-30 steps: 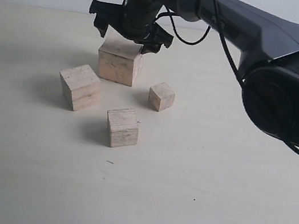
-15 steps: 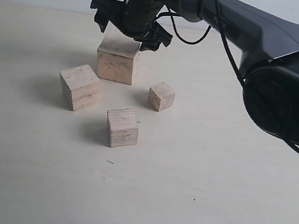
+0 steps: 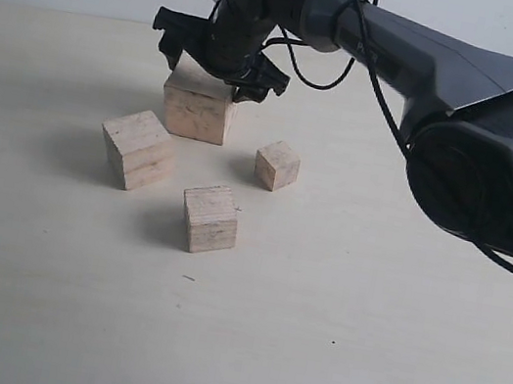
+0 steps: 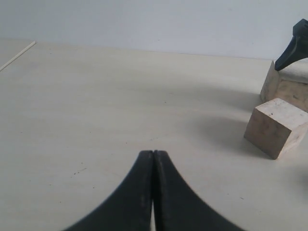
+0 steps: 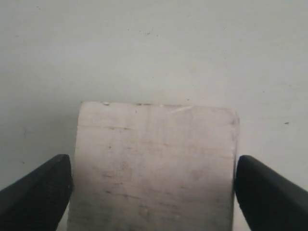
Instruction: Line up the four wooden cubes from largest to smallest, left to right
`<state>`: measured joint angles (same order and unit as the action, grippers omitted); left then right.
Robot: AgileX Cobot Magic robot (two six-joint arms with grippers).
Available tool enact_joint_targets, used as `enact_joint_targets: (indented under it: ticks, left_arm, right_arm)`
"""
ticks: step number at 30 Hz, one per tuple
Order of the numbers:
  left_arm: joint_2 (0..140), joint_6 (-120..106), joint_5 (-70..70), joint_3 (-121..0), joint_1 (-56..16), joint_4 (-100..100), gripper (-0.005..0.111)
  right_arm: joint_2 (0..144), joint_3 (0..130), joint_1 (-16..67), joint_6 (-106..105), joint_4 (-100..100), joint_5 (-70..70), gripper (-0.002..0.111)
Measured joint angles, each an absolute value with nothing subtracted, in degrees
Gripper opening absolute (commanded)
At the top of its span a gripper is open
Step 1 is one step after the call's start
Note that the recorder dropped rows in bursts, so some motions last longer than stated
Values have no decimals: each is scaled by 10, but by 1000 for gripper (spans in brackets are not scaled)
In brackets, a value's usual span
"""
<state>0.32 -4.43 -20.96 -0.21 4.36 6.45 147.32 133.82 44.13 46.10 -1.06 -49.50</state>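
Four wooden cubes sit on the pale table. My right gripper [image 3: 208,69] reaches down over the largest cube [image 3: 196,110] at the back, its fingertips pressed on the cube's two opposite sides. In the right wrist view that cube [image 5: 154,163] fills the whole gap between the jaws of the right gripper [image 5: 154,180]. The second-largest cube [image 3: 137,148] lies front left of it, the third cube [image 3: 209,219] nearest the front, and the smallest cube [image 3: 277,165] to the right. My left gripper [image 4: 153,154] is shut and empty, well above bare table, with the second-largest cube [image 4: 275,126] ahead of it.
The right arm's bulky dark body [image 3: 501,156] hangs over the table's right side. Open tabletop [image 3: 329,344] stretches in front of the cubes and to their left. A wall bounds the table's far edge [image 3: 69,12].
The right gripper has come down a little, and the largest cube has moved left. The other three cubes have stayed put.
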Motion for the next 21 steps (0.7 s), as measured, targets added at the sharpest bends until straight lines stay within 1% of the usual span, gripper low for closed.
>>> enact_joint_targets:
  ticks: [9,11,13,16,17,19,20,21]
  left_arm:
    - [3,-44,-210,-2,44,65,0]
    - [3,-44,-210,-2,44,65,0]
    - [3,-44,-210,-2,44,65,0]
    - [3,-44,-210,-2,44,65,0]
    - [3,-44,-210,-2,44,65,0]
    - [3,-44,-210,-2,44,65,0]
    - [3,-44,-210,-2,44,65,0]
    - [3,-44,-210,-2,44,65,0]
  right_arm:
    - [1478,1339,440,456,3,-482,85]
    - [1478,1339,440,454,0,-482,83]
    - [1478,1339,440,453,0,-482,79]
    - [1478,1340,440,452,0,-486,62]
    - [1478,1342,440,452,0,-489,53]
    - [1478,1343,440,452,3,-498,40]
    - [1478,1343,440,449,5,-502,31]
    - [1477,1343,440,445,7,-508,26]
